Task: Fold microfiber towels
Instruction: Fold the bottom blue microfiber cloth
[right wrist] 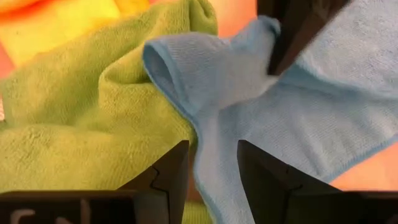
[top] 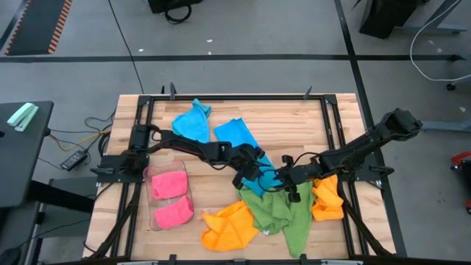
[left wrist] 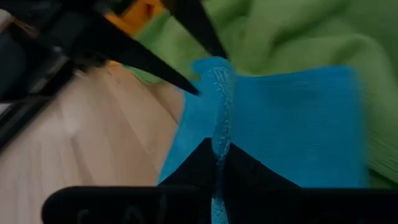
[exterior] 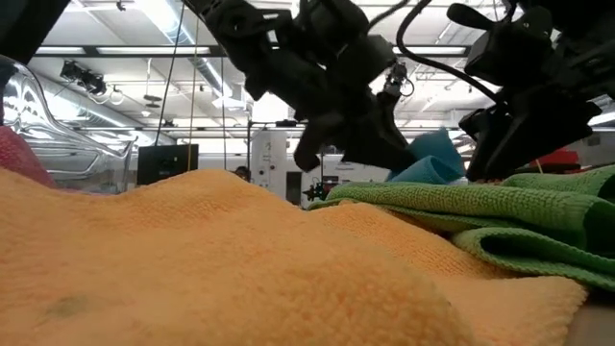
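A sky blue towel (top: 237, 135) lies mid-table, its near end drawn up over a green towel (top: 283, 210). My left gripper (top: 257, 171) reaches in from the table's left and is shut on that raised end (left wrist: 219, 134). My right gripper (right wrist: 213, 149) comes from the right and stands open. Its fingers are on either side of the blue towel's hem (right wrist: 186, 106), just short of the left fingers (right wrist: 292, 37). Orange towels (top: 229, 227) (top: 327, 200) lie near the front edge. In the low view both grippers hang dark above the orange and green cloth. My left gripper pinches a raised fold of the blue towel (left wrist: 219, 134) between its two fingers, at the towel's near corner (right wrist: 264, 31). The fingers slant down from the table's left. The pinched peak is lifted; the rest slopes down onto the green towel and the table.
A clear plastic tray (top: 152, 213) at the front left holds two pink towels (top: 169, 184). A second blue towel (top: 193, 121) lies crumpled at the far side. The black frame rails (top: 335, 132) run along the table's sides.
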Robot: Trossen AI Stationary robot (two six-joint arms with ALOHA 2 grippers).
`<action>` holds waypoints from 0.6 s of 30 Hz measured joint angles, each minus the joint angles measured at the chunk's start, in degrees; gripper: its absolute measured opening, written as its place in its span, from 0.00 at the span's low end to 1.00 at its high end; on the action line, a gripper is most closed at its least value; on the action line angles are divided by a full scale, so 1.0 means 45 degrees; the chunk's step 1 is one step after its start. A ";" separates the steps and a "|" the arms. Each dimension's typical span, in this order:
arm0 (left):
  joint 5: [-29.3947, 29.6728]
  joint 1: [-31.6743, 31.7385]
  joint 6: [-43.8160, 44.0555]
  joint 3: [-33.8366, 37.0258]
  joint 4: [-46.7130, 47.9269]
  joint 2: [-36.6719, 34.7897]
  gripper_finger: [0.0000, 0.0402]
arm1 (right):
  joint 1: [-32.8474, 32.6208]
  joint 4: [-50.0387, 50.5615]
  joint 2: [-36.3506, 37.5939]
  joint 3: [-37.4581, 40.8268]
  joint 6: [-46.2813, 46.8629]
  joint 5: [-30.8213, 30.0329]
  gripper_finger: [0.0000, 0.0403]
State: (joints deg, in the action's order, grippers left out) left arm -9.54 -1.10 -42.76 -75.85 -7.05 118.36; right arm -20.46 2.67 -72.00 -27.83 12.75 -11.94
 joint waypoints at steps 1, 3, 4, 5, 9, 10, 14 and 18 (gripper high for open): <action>0.0076 0.0013 0.0004 0.0011 0.0108 0.0053 0.06 | -0.0007 -0.0112 -0.0057 0.0000 0.0027 -0.0043 0.36; 0.0214 0.0068 -0.0004 0.0024 -0.0257 0.0283 0.05 | -0.0001 -0.0071 -0.0090 -0.0005 0.0079 -0.0063 0.36; 0.0249 0.0074 0.0018 0.0019 -0.0433 0.0381 0.05 | -0.0023 0.0014 -0.0081 -0.0004 0.0089 -0.0067 0.36; 0.0274 0.0081 0.0064 0.0023 -0.0358 0.0395 0.05 | -0.0037 -0.0021 -0.0104 0.0000 0.0138 -0.0110 0.36; 0.0325 0.0078 0.0230 -0.0008 -0.0783 0.0612 0.07 | -0.0090 0.0188 -0.0054 0.0000 0.0176 -0.0331 0.36; 0.0373 0.0078 0.0391 0.0042 -0.0651 0.0624 0.08 | -0.0080 0.0183 -0.0046 -0.0002 0.0172 -0.0344 0.36; 0.0439 0.0073 0.1030 0.0019 -0.1223 0.0822 0.15 | -0.0080 0.0214 -0.0021 -0.0004 0.0079 -0.0354 0.36; 0.0452 0.0078 0.1294 0.0019 -0.1400 0.0822 0.25 | -0.0080 0.0424 -0.0021 -0.0005 0.0210 -0.0350 0.36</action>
State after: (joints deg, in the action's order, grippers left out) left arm -7.51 -0.75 -36.94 -75.77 -13.35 122.06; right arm -20.82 4.57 -72.10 -27.86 13.69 -13.52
